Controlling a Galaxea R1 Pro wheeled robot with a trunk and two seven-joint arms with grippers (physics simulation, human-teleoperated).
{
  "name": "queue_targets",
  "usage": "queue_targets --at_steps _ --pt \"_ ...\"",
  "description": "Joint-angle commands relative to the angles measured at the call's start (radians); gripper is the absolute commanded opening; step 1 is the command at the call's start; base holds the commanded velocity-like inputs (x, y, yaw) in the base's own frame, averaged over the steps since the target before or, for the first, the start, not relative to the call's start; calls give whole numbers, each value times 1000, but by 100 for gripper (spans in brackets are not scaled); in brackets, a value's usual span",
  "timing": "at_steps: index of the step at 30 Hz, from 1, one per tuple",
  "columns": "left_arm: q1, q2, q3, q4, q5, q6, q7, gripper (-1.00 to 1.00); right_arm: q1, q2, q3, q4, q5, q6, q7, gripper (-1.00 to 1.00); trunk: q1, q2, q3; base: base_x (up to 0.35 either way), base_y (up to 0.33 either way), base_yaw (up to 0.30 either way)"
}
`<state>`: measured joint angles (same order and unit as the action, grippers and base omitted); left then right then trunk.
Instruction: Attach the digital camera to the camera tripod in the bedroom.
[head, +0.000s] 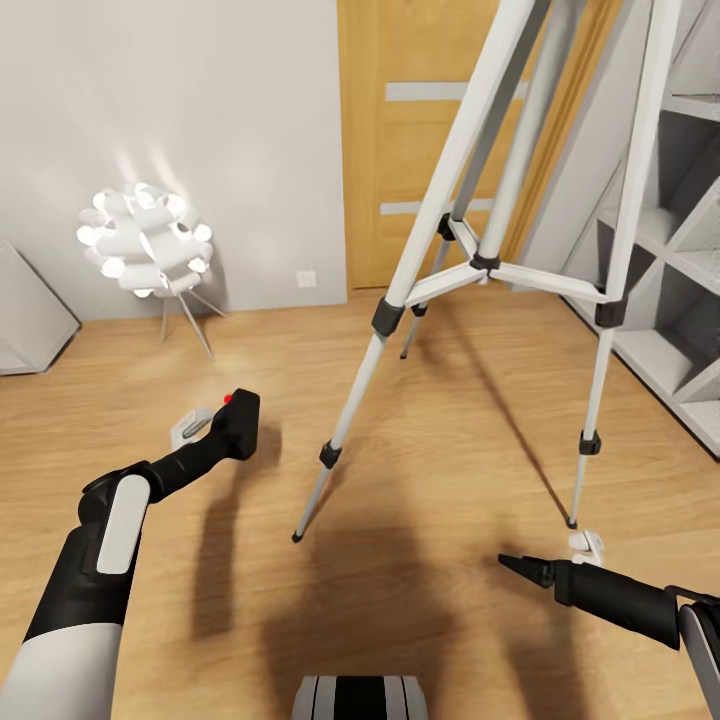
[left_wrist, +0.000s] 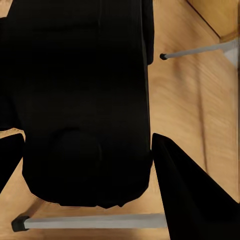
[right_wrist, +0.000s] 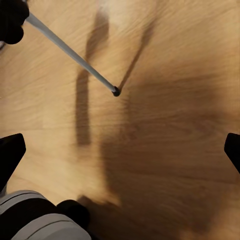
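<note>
Light wood floor (head: 450, 440) runs to pale grey walls, a wooden door (head: 440, 140), a lit white lamp (head: 145, 240) and a grey shelf (head: 680, 250). The tripod (head: 480, 260) stands mid-floor on 3 legs. The left end effector (head: 215, 425) grips the camera (head: 240, 408), held above the floor left of the tripod. The right end effector (head: 515, 565) hangs low with fingers spread wide, holding nothing.

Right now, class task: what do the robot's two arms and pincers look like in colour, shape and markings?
Both arms are tubular, white shells giving way to black segments. The left arm has a white upper casing, a white oval panel on its black forearm and a slim black wrist. The right arm is black with a white-grey edge. The right pincer tapers to black pointed fingers. No cables or markings show.
</note>
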<state>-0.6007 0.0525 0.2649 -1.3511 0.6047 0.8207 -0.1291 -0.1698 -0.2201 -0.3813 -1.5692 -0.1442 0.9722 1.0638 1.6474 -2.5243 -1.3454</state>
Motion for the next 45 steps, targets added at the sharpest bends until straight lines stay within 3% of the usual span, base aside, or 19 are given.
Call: queue_targets --at_steps 1,45 --pt "-1 0 2 0 -6 5 -9 -100 0 0 -1 0 -1 5 2 100 -1 0 3 0 0 0" --pt "-1 -2 0 7 -1 8 -9 -100 0 4 1 1 4 3 -3 100 -20 10 173 0 0 0"
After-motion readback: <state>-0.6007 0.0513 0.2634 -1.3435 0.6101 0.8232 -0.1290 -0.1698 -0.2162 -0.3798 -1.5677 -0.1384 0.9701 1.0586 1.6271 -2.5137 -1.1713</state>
